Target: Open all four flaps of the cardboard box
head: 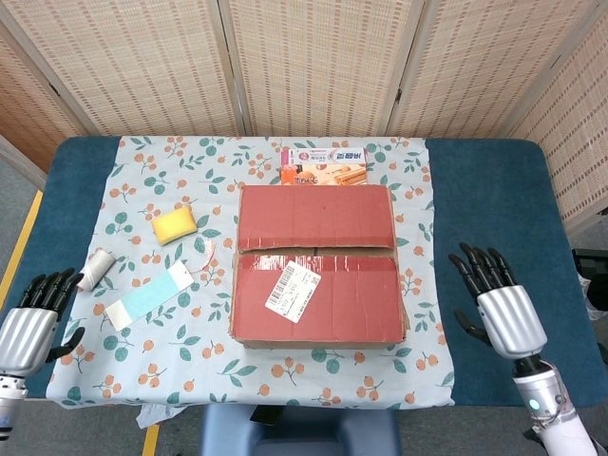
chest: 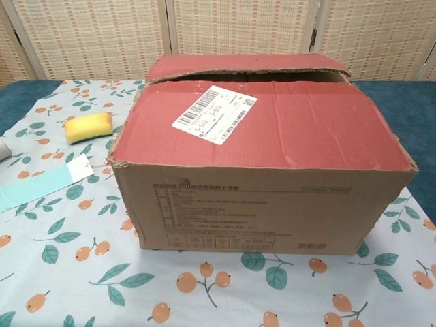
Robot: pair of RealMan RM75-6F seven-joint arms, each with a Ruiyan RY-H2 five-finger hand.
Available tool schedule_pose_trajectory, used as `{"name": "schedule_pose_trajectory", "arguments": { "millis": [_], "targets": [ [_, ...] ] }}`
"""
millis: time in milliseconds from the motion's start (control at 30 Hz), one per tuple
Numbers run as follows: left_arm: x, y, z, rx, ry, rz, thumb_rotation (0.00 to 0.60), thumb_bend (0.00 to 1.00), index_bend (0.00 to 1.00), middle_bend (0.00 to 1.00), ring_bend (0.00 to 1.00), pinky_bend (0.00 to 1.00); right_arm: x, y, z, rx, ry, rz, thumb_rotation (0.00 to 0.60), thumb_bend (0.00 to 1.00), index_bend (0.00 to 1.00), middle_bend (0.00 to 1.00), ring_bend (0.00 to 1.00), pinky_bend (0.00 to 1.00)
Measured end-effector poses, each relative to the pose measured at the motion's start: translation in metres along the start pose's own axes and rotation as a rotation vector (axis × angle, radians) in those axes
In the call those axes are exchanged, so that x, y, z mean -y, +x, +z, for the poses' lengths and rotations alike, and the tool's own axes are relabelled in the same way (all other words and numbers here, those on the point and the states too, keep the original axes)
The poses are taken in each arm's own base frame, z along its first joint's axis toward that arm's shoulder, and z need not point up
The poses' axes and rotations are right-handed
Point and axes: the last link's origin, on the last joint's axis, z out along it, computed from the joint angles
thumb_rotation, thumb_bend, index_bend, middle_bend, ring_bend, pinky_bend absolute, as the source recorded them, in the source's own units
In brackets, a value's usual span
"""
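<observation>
Cardboard box [head: 317,264] in the middle of the tabletop [head: 494,190], red flaps closed, white barcode label [head: 293,288] too small to read, left hand [head: 30,321] and right hand [head: 499,304] empty, fingers apart, well away at the sides

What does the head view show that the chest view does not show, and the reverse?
Only the head view shows the left hand and the right hand, both open and apart from the cardboard box, the snack packet behind the box, and the white roll in full. Only the chest view shows the box's front wall with printed text and the dark gap under the slightly raised far flap. Both show the closed red flaps, the shipping label, the yellow sponge and the blue card on the floral cloth.
</observation>
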Motion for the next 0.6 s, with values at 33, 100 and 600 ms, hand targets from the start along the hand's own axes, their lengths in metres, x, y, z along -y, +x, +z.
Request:
{"name": "schedule_pose_trajectory", "arguments": {
  "millis": [33, 100, 600],
  "targets": [
    [0.003, 0.0, 0.003, -0.004, 0.006, 0.003, 0.6, 0.38, 0.06, 0.1, 0.11, 0.11, 0.003, 0.002, 0.005, -0.004, 0.01, -0.007, 0.6, 0.38, 0.01, 0.0, 0.02, 0.0],
    [0.007, 0.0, 0.008, -0.001, 0.015, 0.004, 0.6, 0.39, 0.06, 0.1, 0.11, 0.11, 0.01, 0.005, 0.016, -0.008, 0.025, -0.025, 0.6, 0.38, 0.01, 0.0, 0.02, 0.0],
    [0.028, 0.003, 0.034, -0.023, 0.052, -0.035, 0.6, 0.39, 0.02, 0.1, 0.11, 0.11, 0.063, -0.004, 0.097, 0.072, 0.099, -0.059, 0.6, 0.38, 0.01, 0.0, 0.0, 0.0]
  ]
}}
